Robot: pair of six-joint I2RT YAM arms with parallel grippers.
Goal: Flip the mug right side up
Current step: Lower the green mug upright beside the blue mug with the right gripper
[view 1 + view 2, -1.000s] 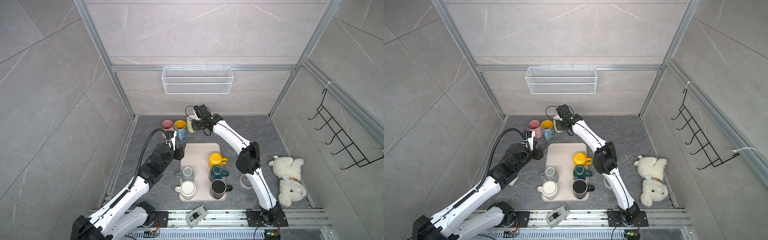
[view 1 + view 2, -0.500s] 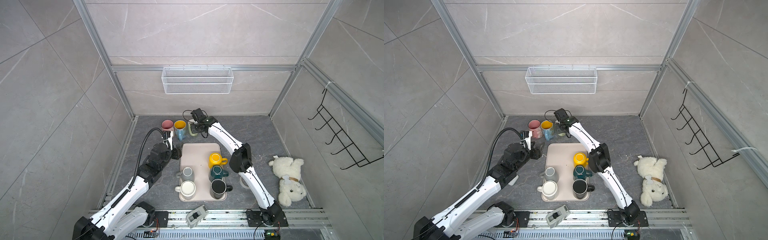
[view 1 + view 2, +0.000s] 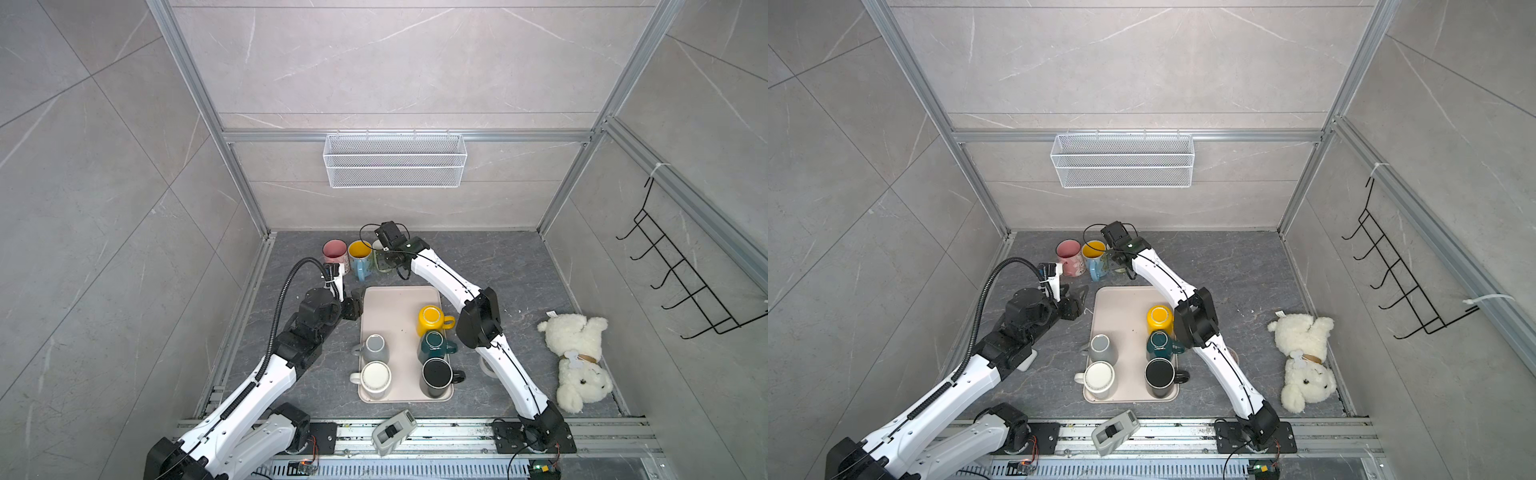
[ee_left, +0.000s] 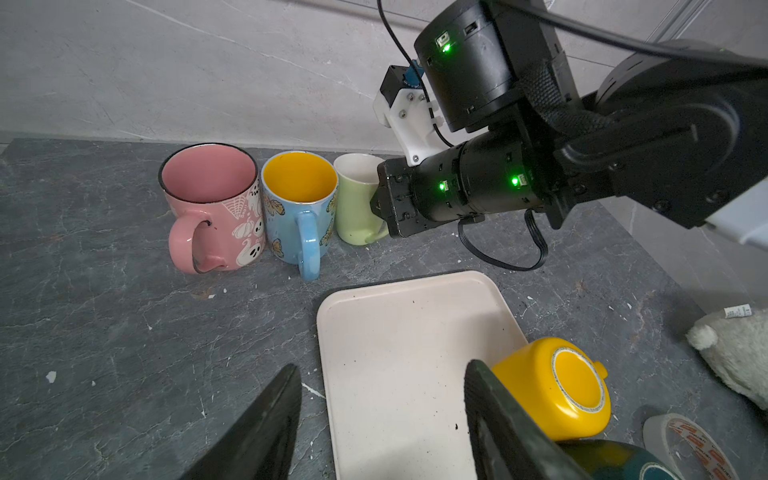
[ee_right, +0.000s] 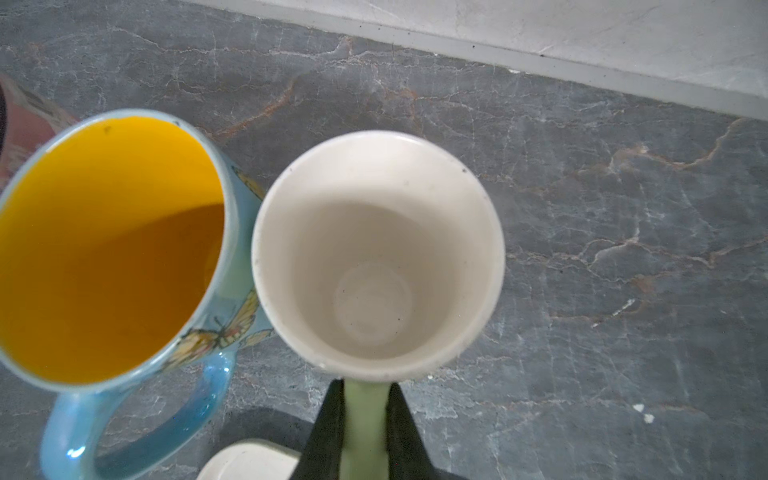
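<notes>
The light green mug [image 5: 374, 249] stands upright, mouth up, at the back of the table, close beside a blue mug with a yellow inside [image 5: 112, 249]. My right gripper [image 5: 365, 388] is shut on its green handle; in both top views that gripper [image 3: 388, 261] [image 3: 1116, 262] covers much of the mug [image 3: 378, 254]. In the left wrist view the mug's [image 4: 355, 199] base looks level with the tabletop. My left gripper [image 4: 380, 368] is open and holds nothing, over the far left corner of the beige tray [image 4: 395, 353] [image 3: 395, 307].
A pink mug [image 3: 334, 251] stands left of the blue one [image 3: 359, 255]. On the tray are an upside-down yellow mug [image 3: 432, 320] and dark green [image 3: 434, 347], grey [image 3: 374, 349], white [image 3: 374, 380] and black [image 3: 436, 376] mugs. A white teddy bear [image 3: 577, 357] lies at the right.
My right gripper has carried the green mug a little left and down, in beside the blue mug. The left arm has barely moved.
</notes>
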